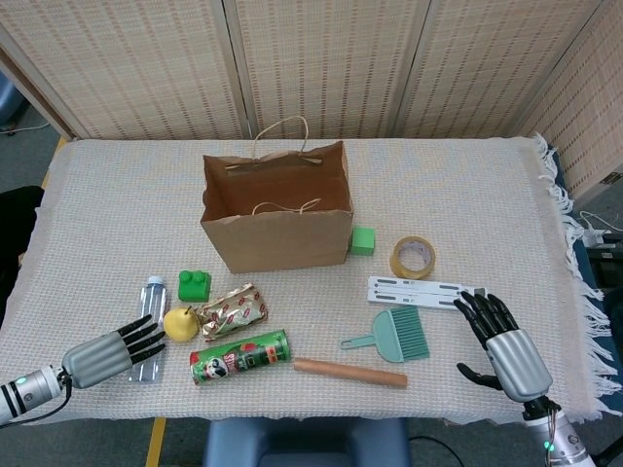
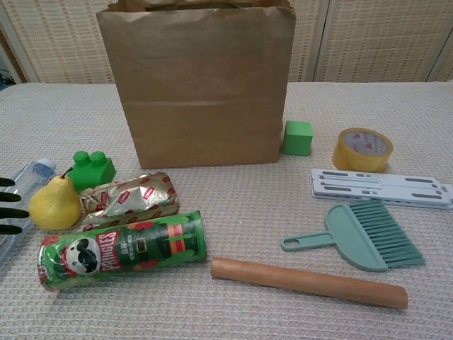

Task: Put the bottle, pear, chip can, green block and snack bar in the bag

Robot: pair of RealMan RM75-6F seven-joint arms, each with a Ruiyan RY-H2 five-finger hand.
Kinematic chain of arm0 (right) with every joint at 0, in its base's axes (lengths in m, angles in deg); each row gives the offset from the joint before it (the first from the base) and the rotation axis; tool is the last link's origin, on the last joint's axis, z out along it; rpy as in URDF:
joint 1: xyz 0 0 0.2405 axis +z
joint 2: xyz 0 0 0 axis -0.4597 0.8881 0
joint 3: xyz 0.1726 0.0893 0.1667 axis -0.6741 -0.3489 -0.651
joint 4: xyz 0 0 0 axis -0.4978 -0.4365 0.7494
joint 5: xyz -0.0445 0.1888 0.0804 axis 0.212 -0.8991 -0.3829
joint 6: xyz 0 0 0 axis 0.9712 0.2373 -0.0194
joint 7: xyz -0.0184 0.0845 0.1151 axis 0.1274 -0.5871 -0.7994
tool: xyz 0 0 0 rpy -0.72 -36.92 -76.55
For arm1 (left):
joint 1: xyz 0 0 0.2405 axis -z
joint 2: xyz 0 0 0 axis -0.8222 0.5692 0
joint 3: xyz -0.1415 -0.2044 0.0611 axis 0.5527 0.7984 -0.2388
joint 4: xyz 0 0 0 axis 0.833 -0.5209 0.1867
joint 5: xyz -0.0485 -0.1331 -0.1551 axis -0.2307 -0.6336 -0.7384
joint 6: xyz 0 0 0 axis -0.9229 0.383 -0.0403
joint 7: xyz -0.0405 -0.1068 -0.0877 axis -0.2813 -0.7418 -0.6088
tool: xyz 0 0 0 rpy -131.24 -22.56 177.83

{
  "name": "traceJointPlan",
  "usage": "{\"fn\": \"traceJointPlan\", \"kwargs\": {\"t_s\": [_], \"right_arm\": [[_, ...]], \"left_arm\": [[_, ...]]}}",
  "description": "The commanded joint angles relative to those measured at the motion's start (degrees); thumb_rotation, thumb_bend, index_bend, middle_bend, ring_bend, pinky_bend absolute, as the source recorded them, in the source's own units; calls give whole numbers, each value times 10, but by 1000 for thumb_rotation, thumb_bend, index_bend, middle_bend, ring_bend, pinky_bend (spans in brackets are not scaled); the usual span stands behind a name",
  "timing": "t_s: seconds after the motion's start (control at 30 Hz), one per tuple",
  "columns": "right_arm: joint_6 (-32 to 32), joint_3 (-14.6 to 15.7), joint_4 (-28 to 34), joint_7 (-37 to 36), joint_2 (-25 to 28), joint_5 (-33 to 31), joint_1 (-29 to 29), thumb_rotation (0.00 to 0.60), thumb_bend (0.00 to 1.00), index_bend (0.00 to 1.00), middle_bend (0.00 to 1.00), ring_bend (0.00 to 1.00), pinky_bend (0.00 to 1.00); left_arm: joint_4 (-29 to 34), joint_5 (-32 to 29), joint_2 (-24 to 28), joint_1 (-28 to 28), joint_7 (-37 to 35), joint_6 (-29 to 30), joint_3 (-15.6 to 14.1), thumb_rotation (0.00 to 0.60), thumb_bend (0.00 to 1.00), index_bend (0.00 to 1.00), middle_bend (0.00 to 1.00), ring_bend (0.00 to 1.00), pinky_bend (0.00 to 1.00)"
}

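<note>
Fingers of the left hand (image 1: 109,353) are spread beside the pear (image 1: 180,324), holding nothing. I think picking it up comes first; it needs closing around it, then a lift to the bag (image 1: 277,233) beyond. The right hand (image 1: 506,345) rests open.

Two green blocks (image 1: 194,284) (image 1: 362,240), one bag (image 1: 277,232), one pear (image 1: 180,324)

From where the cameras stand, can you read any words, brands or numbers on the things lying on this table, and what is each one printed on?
"PRINGLES": on the green chip can, beside the moustached face; readable in the chest view.
Smaller white print on the chip can: too blurred to read.
Red oval logos on the gold snack bar: too small to read.
Red marks inside the tape roll: unreadable.
Bottle label: unreadable.
The paper bag shows no print.
</note>
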State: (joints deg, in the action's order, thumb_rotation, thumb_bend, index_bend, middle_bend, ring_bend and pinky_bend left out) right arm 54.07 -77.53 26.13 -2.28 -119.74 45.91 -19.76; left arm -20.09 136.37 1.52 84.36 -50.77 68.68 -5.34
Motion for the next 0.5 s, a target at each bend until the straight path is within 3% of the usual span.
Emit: {"fn": "traceJointPlan", "kwargs": {"t_s": [0.03, 0.5], "right_arm": [[0, 0, 0, -1, 0, -1, 0, 600, 66, 0, 0, 0, 0], [-5, 0, 4, -1, 1, -3, 1, 600, 67, 0, 0, 0, 0]], "left_arm": [[-11, -7, -2, 3, -6, -3, -4, 600, 376, 0, 0, 0, 31], [-51, -5, -29, 20, -10, -24, -34, 600, 382, 35, 0, 0, 71]]}}
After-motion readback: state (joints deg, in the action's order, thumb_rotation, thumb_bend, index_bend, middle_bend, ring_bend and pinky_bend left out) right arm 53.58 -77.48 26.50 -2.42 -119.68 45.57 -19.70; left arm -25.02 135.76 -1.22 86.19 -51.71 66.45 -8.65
